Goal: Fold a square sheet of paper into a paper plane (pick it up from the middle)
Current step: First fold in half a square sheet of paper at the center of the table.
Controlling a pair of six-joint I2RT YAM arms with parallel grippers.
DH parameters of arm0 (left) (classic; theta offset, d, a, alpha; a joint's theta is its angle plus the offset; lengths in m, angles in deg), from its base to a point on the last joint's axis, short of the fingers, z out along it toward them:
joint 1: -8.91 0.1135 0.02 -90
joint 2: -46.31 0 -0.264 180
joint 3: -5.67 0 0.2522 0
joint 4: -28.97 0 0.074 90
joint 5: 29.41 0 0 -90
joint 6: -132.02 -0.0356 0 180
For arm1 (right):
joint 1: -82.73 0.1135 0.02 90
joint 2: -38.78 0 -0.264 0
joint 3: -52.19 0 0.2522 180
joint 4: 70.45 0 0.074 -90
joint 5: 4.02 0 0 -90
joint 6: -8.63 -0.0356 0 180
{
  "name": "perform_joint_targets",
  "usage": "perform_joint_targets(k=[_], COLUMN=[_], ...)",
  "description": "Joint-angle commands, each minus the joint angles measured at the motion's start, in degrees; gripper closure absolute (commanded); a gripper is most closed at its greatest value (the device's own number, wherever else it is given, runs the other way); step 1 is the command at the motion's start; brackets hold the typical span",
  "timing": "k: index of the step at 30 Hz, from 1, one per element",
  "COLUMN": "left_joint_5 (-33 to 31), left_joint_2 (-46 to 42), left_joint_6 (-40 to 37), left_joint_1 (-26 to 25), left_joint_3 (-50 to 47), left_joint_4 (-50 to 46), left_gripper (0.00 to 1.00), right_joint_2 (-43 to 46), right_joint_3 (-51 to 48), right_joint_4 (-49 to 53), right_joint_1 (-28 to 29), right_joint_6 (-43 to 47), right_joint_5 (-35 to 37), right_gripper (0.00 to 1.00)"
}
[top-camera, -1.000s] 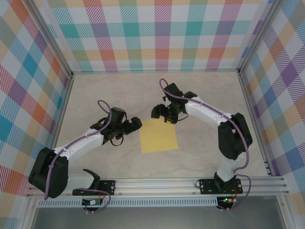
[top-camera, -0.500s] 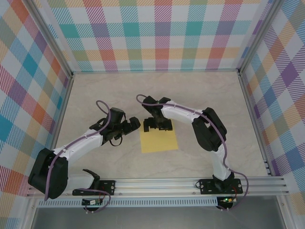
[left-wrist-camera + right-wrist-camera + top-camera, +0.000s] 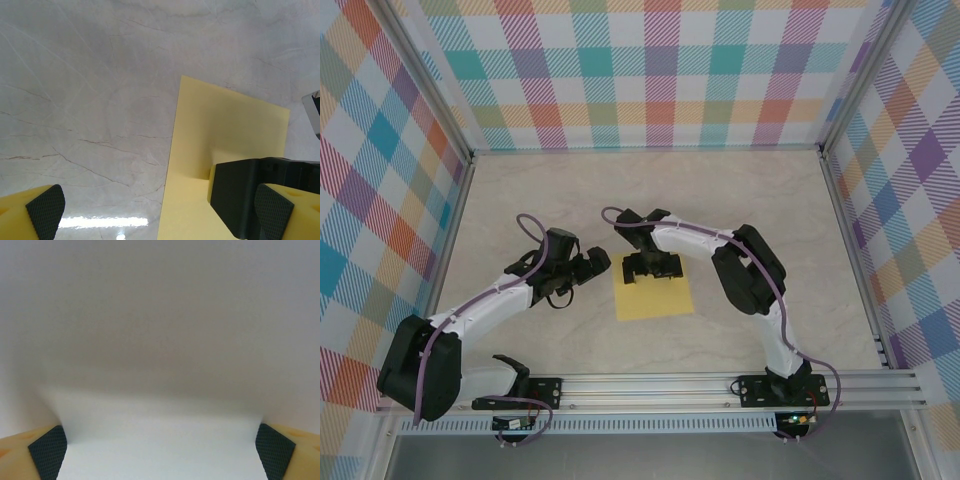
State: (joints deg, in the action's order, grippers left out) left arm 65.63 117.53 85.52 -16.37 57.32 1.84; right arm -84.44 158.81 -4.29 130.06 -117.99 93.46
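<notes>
Evidently the first step, with nothing folded yet: the pale marbled surface (image 3: 520, 200), smooth, faintly glossy and thinly veined in grey, carries the square sheet of paper (image 3: 658, 292) flat near its middle, somewhat toward the near edge. Sheet is plain yellow, matte and thin, with crisp corners and no crease visible. Right hand (image 3: 648, 270) is over the sheet's far edge, around the middle of that edge, jaws spread wide. Contact with the paper cannot be told, since its own camera gives a pale blur between two black knurled pads (image 3: 47, 450). Left hand (image 3: 596, 263) hangs just beside the sheet's left edge over bare surface, also spread, its yellow fingers tipped with black textured pads (image 3: 45, 206). Judgement: the next move needs a pinch at the sheet's far edge. Flat thin paper on a slick surface offers no lip, so it probably has to be bunched up to lift.
</notes>
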Motion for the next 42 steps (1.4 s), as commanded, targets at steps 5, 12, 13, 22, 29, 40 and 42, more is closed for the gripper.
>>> perform_joint_targets(k=[5,12,13,22,29,40,42], left_joint_5=[0.14,0.34,0.32,0.13,0.27,0.43,0.39], left_joint_2=[-2.14,-2.69,-2.85,-3.38,-3.44,-4.16,-4.11], left_joint_6=[0.33,0.44,0.44,0.42,0.39,0.49,0.39], left_joint_1=[0.93,1.02,1.02,1.3,1.39,1.46,1.46], left_joint_3=[-0.8,-1.32,-1.33,-1.68,-1.93,-2.16,-2.12], left_joint_4=[-0.75,-0.68,-0.78,-0.88,-0.77,-1.12,-1.21], left_gripper=[0.0,0.0,0.0,0.0,0.0,0.0,0.0], right_joint_2=[3.95,2.86,2.66,-1.58,-3.6,-3.2,-2.62], right_joint_3=[3.14,2.02,1.52,1.62,-2.68,-4.35,-3.53], right_joint_4=[4.54,1.64,0.86,1.96,0.53,-1.52,-1.28], right_joint_1=[0.89,0.92,0.94,1.52,1.55,1.46,1.45], right_joint_6=[-0.95,-2.53,-2.92,-3.84,-4.18,-3.49,-2.92], right_joint_5=[3.1,-0.1,-0.56,0.48,0.43,-1.71,-1.66], right_gripper=[0.0,0.0,0.0,0.0,0.0,0.1,0.13])
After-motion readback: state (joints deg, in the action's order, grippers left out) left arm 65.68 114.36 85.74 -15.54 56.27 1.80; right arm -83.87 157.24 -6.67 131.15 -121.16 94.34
